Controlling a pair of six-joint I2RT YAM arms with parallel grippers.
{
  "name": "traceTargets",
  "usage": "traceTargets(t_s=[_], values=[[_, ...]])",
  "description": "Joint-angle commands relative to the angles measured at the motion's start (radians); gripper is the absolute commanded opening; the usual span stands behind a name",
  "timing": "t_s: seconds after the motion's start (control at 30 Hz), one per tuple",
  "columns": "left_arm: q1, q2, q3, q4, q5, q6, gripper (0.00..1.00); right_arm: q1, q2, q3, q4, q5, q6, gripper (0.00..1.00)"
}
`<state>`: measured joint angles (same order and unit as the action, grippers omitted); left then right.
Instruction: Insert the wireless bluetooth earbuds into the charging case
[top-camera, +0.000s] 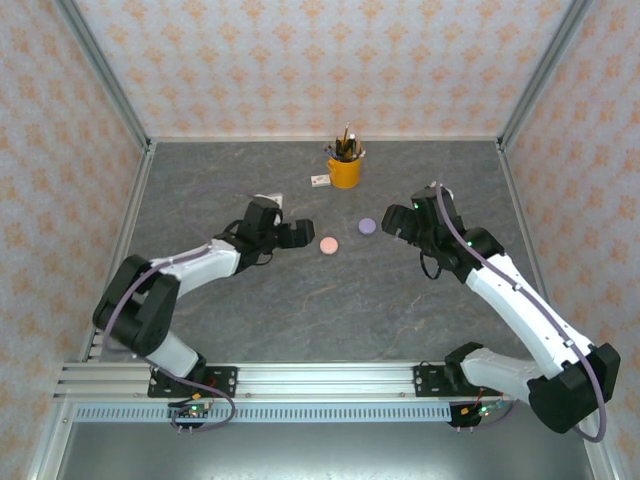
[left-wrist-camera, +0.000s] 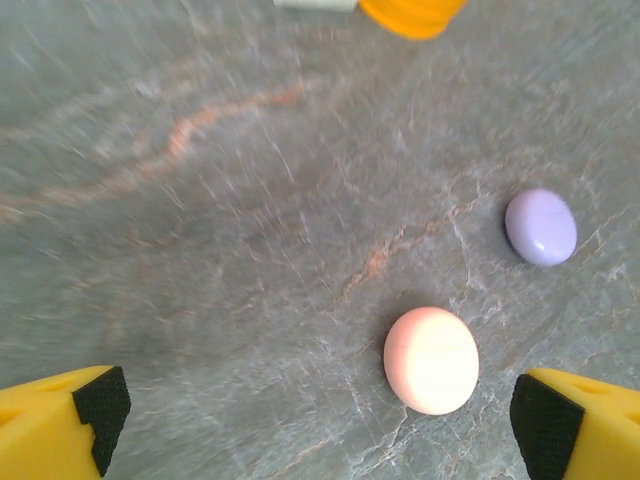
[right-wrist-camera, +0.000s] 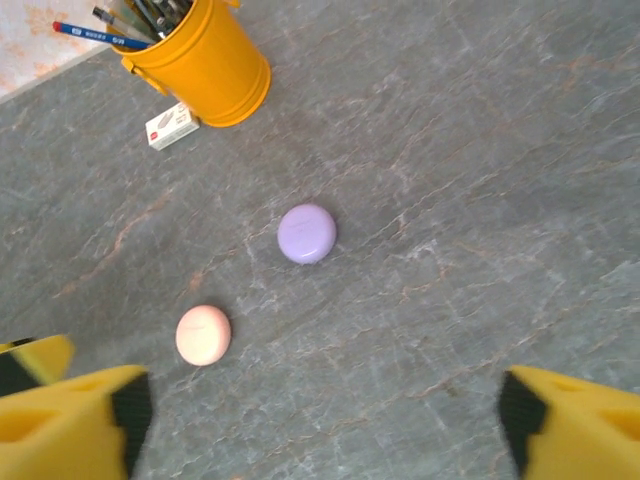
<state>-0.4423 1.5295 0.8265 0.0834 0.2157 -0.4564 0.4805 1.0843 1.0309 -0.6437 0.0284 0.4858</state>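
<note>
Both cases look shut: pink case (top-camera: 329, 244) at centre of the top view, purple case (top-camera: 367, 227) just up-right of it, apart, not touching. Lids are down, so whether the earbuds are inside cannot be told; my read is they are seated and the task is at or near its end, with nothing obvious left but pulling the arms clear. Left gripper (top-camera: 300, 232) is just left of the pink case with jaws spread wide, holding nothing. Right gripper (top-camera: 398, 222) is just right of the purple case, also wide open and empty. Neither touches a case. The top view gives both whole arms, each claw flanking its case, and the yellow cup (top-camera: 344, 170) of pens at upper centre with a small white box (top-camera: 320, 181) to its left. In the left wrist view the pink case (left-wrist-camera: 431, 360) sits close at lower right, with a faint seam line down its left part, and the purple case (left-wrist-camera: 541, 227) is at right. The left gripper (left-wrist-camera: 322, 415) has its yellow fingers out at the bottom corners; the view is blurred, with the cup cut off at the top edge. The right wrist view is sharper: purple case (right-wrist-camera: 307, 233) at centre, pink case (right-wrist-camera: 203, 334) lower left, cup (right-wrist-camera: 205, 65) and box (right-wrist-camera: 172, 125) upper left with pens readable. The right gripper (right-wrist-camera: 325, 415) has bare table between its fingers.
</note>
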Motion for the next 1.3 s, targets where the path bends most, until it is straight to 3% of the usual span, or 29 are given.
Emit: traceTargets(t_s=[0.0,0.1,0.2,0.3,0.37,0.57,0.8,1.0,1.13,1.27], values=[[0.018,-0.111,-0.017,-0.119,-0.103,0.068,1.00,-0.006,-0.033,0.021,-0.044,0.132,-0.029,1.00],[0.026,-0.204,-0.007,-0.177,-0.209,0.094,1.00,-0.006,-0.031,0.011,-0.031,0.255,-0.068,1.00],[0.033,-0.297,-0.023,-0.178,-0.331,0.117,1.00,-0.010,-0.031,-0.051,0.046,0.468,-0.102,1.00],[0.037,-0.377,-0.056,-0.156,-0.454,0.152,1.00,-0.028,-0.031,-0.174,0.226,0.717,-0.149,1.00],[0.043,-0.428,-0.097,-0.107,-0.510,0.184,1.00,-0.067,-0.030,-0.270,0.394,0.782,-0.220,1.00],[0.055,-0.538,-0.324,0.229,-0.643,0.354,1.00,-0.239,0.062,-0.389,0.632,0.769,-0.238,1.00],[0.135,-0.473,-0.437,0.411,-0.698,0.404,1.00,-0.268,0.213,-0.511,1.056,0.699,-0.392,1.00],[0.192,-0.404,-0.470,0.501,-0.687,0.457,1.00,-0.271,0.343,-0.580,1.314,0.631,-0.504,1.00],[0.266,-0.319,-0.489,0.548,-0.631,0.432,1.00,-0.301,0.388,-0.636,1.467,0.486,-0.540,1.00],[0.315,-0.229,-0.463,0.595,-0.506,0.466,1.00,-0.331,0.385,-0.621,1.417,0.344,-0.550,1.00]])
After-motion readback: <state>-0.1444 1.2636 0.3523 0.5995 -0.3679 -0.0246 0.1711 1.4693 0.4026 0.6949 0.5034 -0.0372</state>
